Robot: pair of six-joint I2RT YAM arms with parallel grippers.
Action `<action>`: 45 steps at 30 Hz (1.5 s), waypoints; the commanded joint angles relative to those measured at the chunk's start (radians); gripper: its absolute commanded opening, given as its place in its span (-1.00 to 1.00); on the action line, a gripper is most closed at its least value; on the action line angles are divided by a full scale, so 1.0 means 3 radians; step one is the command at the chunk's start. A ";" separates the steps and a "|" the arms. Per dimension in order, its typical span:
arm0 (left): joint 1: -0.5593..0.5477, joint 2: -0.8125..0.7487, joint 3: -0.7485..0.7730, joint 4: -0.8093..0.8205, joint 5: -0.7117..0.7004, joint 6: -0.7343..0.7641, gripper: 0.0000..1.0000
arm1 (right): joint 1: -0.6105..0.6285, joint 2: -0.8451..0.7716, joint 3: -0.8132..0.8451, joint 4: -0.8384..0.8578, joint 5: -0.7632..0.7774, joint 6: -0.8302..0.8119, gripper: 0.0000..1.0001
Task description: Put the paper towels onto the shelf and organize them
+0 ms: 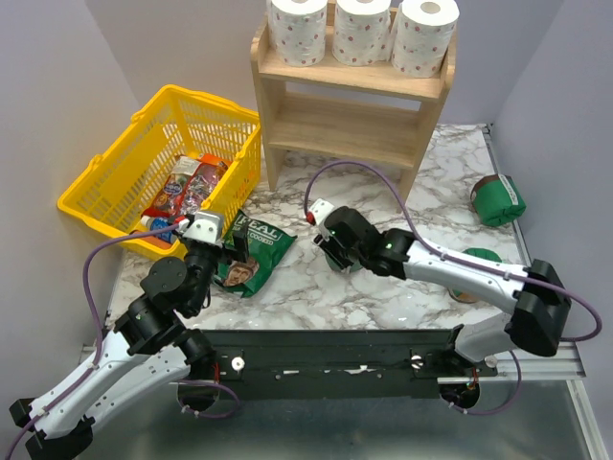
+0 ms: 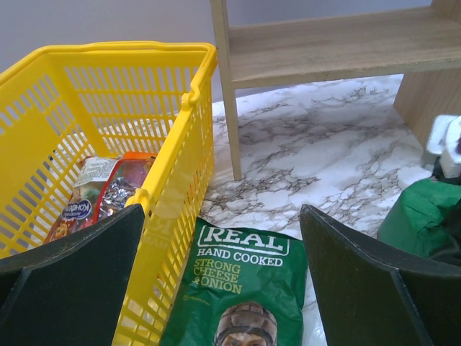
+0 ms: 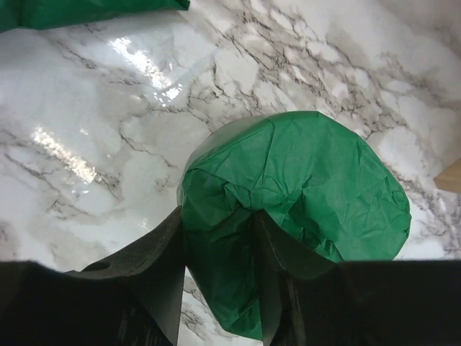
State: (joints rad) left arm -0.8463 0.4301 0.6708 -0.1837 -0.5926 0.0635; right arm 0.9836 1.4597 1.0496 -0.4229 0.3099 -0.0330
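Paper towels [image 1: 362,31], all three, stand in a row on top of the shelf [image 1: 345,120]. In front of the shelf, the right gripper [image 3: 220,241] pinches a green wrapped package [image 3: 317,180]; front-left of it, the left gripper [image 2: 221,231] hangs spread over a crisp bag [image 2: 241,281].

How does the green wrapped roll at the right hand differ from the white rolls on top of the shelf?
The green wrapped roll is covered in crinkled green paper; the white rolls are bare, with pink-red dots. The green wrapped roll sits on the marble table, pinched by the right hand; the white rolls stand upright on the shelf top, untouched. Its core is hidden; theirs show. Both look round.
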 commanded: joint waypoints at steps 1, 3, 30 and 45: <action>-0.0002 -0.0012 -0.0022 0.0004 -0.0060 0.0029 0.98 | 0.0035 -0.0483 0.0397 -0.0109 -0.0189 -0.0630 -0.25; 0.0004 -0.0022 -0.0022 -0.0001 -0.0055 0.0023 0.98 | 0.0040 -0.0595 0.0601 -0.0191 -0.0169 -0.0865 -0.25; -0.0002 -0.0115 -0.0037 0.0019 -0.0003 0.0008 0.98 | -0.1008 0.0130 0.1763 -0.0068 -0.0087 -0.2723 -0.22; 0.0004 -0.0064 -0.0058 0.0045 0.0022 0.0029 0.98 | -0.1336 0.0268 0.1752 0.0285 -0.0154 -0.2871 -0.10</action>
State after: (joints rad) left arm -0.8463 0.4057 0.6704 -0.1833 -0.5919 0.0635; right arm 0.6037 1.5269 1.5402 -0.4320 0.2604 -0.8425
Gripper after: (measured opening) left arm 0.988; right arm 0.451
